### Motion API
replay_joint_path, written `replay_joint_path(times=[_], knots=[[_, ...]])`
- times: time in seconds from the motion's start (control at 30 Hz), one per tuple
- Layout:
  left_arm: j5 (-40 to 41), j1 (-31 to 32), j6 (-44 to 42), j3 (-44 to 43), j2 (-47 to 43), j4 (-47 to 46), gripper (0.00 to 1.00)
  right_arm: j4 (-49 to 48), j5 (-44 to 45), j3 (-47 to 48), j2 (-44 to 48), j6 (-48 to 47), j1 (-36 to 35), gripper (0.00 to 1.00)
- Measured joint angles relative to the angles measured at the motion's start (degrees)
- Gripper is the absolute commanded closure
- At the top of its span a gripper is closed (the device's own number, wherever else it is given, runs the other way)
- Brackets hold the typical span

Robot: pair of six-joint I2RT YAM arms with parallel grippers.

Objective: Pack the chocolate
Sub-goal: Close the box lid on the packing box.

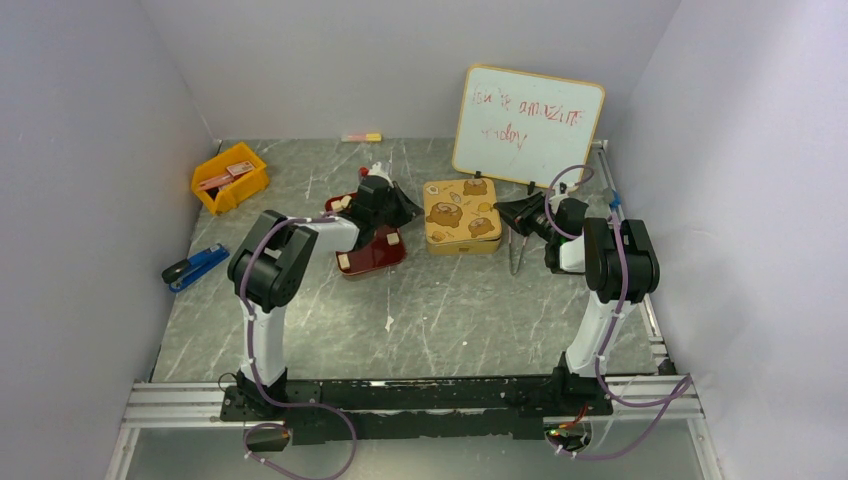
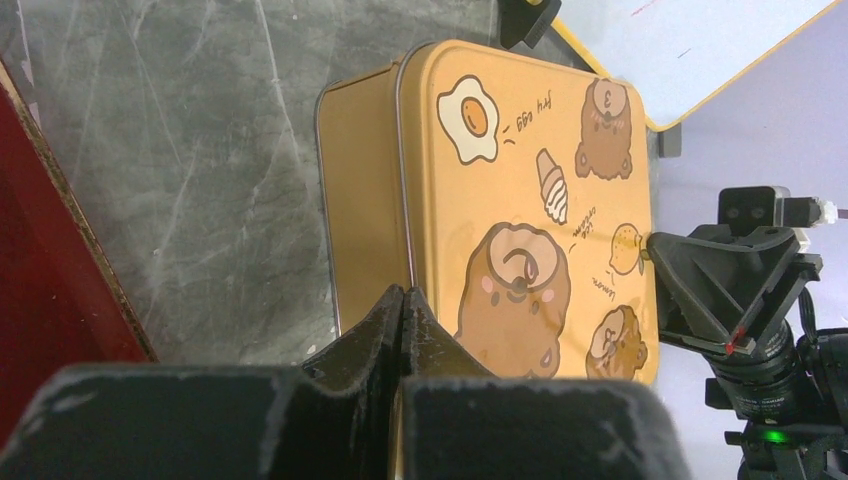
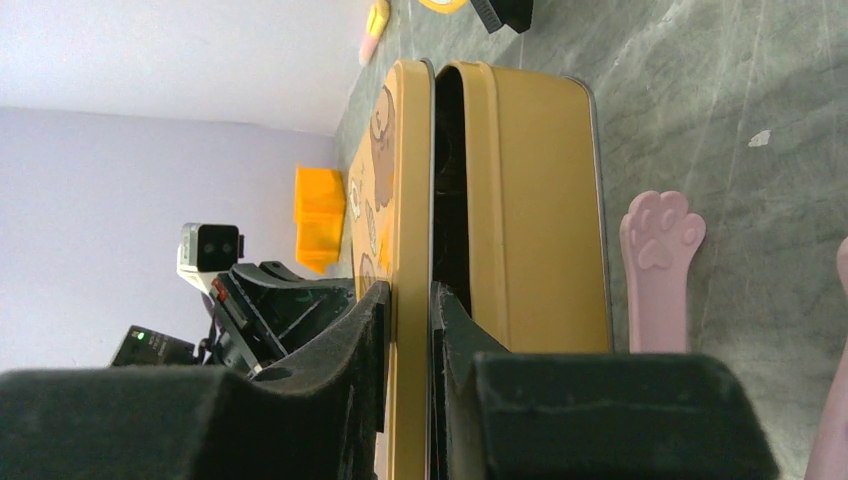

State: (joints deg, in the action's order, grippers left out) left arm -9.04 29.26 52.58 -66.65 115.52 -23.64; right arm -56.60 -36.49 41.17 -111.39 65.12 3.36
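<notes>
The gold bear tin (image 1: 462, 216) lies mid-table. My right gripper (image 1: 503, 212) is shut on the right edge of its lid (image 3: 408, 200). One finger is above the lid and one under it, and a dark gap shows between the lid and the tin base (image 3: 530, 220). My left gripper (image 2: 403, 300) is shut and empty, with its tips at the tin's left wall (image 2: 365, 200). Chocolate pieces (image 1: 344, 261) (image 1: 394, 239), small and pale, lie on the dark red tray (image 1: 372, 255) under the left arm. Neither wrist view shows any chocolate.
A yellow bin (image 1: 230, 177) and a blue stapler (image 1: 193, 266) are at the left. A whiteboard (image 1: 528, 122) leans behind the tin. Pink paw-tipped tongs (image 3: 655, 270) lie just right of the tin. A pink-yellow marker (image 1: 361, 137) rests by the back wall.
</notes>
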Motion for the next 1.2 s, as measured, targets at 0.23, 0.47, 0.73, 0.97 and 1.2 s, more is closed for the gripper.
replay_joint_path(times=[0.23,0.47,0.73,0.97,1.2], knots=[[0.13,0.33,0.00,-0.28,0.57,0.20,0.95,0.02,0.04,0.00,0.00,0.00,0.00,0.64],[0.42,0.59,-0.24,-0.96,0.59,1.14,0.95,-0.28,0.13,0.04,0.11,-0.57,0.00,0.59],[0.39,0.85,-0.39,-0.98,0.59,1.25,0.95,2.86,1.09,0.04,2.03,-2.80,0.00,0.59],[0.39,1.11,-0.39,-1.11,0.59,1.70,0.95,6.93,2.89,0.04,5.01,-5.64,0.00,0.59],[0.42,1.22,-0.44,-1.77,0.59,2.19,0.95,9.20,4.09,0.37,5.88,-7.32,0.00,0.59]])
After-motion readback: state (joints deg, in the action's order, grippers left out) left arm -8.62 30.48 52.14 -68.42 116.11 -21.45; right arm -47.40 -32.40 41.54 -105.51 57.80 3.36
